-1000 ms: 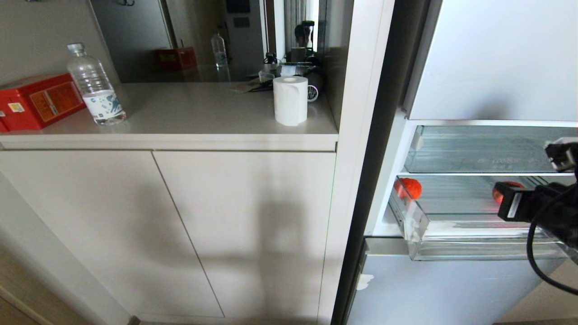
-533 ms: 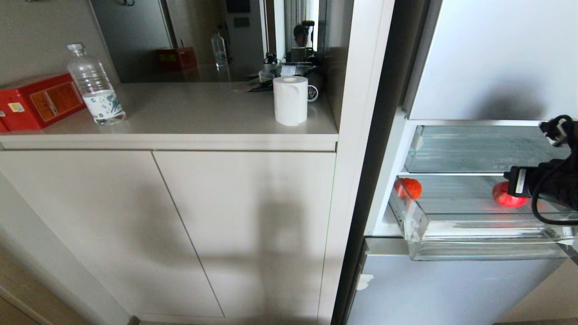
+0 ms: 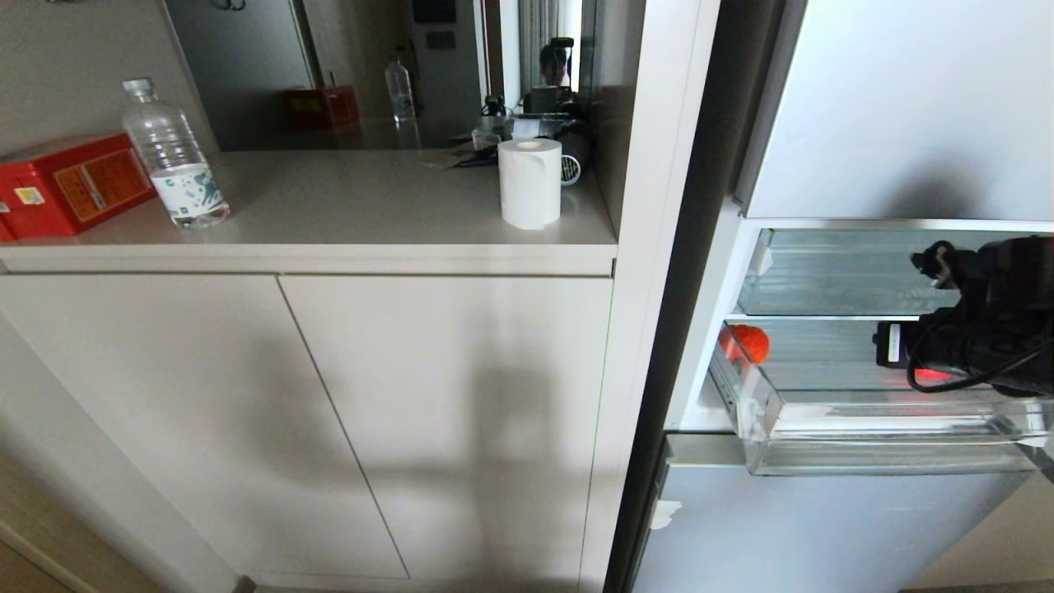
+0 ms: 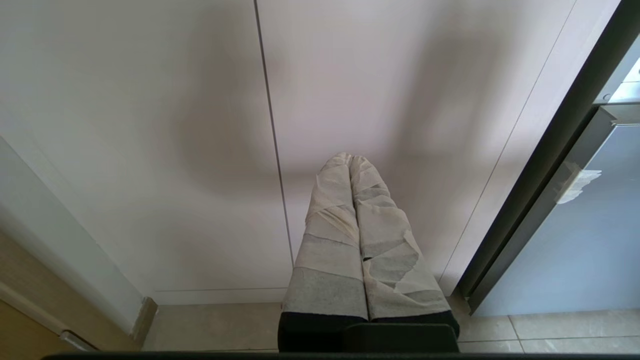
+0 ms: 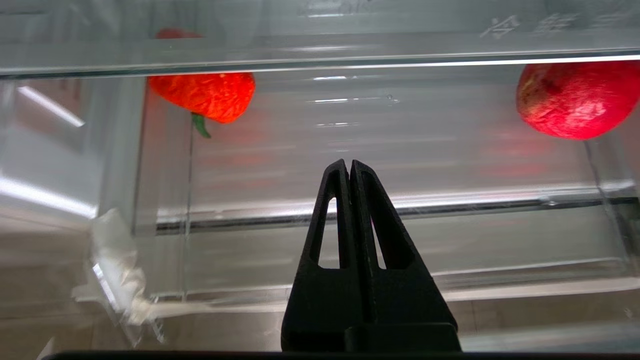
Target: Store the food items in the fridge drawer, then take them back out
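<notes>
The fridge drawer [image 3: 762,416] stands pulled out, a clear deep bin with a thick front lip [image 5: 450,202]. Two food items lie inside. An orange-red one [image 3: 748,343] with a green stem [image 5: 205,95] sits at the drawer's left end. A red one [image 5: 575,100] sits toward the right, and in the head view only a red sliver [image 3: 930,375] of it shows behind my right arm [image 3: 980,346]. My right gripper [image 5: 348,162] is shut and empty, pointing into the drawer between the two fruits and touching neither. My left gripper [image 4: 349,157], wrapped in tape, is shut and parked facing the cabinet doors.
A shallower clear bin [image 3: 848,272] sits just above the drawer under the white fridge door [image 3: 906,107]. On the counter [image 3: 354,214] to the left stand a red box [image 3: 70,185], a water bottle [image 3: 173,156] and a paper roll [image 3: 529,183]. The grey lower fridge door [image 3: 807,527] is below.
My right arm has come down and swung left in front of the drawer. It now covers the red fruit that showed half a second ago. The left arm has stayed still.
</notes>
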Available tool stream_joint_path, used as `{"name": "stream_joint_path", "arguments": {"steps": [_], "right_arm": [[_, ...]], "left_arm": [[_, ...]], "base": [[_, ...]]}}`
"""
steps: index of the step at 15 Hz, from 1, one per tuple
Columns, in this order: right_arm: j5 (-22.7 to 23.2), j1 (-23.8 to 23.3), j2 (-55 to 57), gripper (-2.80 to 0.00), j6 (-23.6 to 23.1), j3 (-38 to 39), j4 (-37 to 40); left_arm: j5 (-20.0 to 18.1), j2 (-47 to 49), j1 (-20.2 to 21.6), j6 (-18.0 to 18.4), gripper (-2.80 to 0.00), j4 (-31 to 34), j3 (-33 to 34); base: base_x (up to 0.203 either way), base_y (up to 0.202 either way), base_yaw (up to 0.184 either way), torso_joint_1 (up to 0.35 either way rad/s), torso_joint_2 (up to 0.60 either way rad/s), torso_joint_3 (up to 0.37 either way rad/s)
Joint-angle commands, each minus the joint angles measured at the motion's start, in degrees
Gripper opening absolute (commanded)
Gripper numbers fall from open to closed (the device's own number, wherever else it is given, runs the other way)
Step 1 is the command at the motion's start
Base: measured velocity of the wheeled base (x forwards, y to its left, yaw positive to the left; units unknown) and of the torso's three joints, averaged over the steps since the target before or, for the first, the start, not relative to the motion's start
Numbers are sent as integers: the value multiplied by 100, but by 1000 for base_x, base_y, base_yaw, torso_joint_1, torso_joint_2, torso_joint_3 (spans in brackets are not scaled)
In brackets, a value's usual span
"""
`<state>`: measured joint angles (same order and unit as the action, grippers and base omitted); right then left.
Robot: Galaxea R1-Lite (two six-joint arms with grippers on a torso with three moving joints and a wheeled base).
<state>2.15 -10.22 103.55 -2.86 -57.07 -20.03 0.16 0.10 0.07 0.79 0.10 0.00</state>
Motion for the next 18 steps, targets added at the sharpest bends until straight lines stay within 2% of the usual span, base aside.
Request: {"name": "stream_joint_path", "arguments": {"steps": [1, 5, 9, 14, 18], "right_arm": [[14, 2, 364, -280, 10, -37, 58], [-12, -167, 187, -280, -5, 52, 970], [-10, -380, -549, -280, 17, 77, 1911], [-12, -582, -1479, -280, -64, -80, 3604], [-21, -698, -1418, -280, -160, 48, 3769]], "left_arm": [[2, 8, 10, 0, -280, -1, 0], [2, 8, 6, 0, -280, -1, 0], [2, 8, 1, 0, -280, -1, 0], [2, 8, 1, 0, -280, -1, 0], [2, 8, 1, 0, -280, -1, 0]], "base": [[0, 0, 0, 0, 0, 0], [0, 0, 0, 0, 0, 0], [0, 0, 0, 0, 0, 0], [0, 0, 0, 0, 0, 0], [0, 0, 0, 0, 0, 0]]}}
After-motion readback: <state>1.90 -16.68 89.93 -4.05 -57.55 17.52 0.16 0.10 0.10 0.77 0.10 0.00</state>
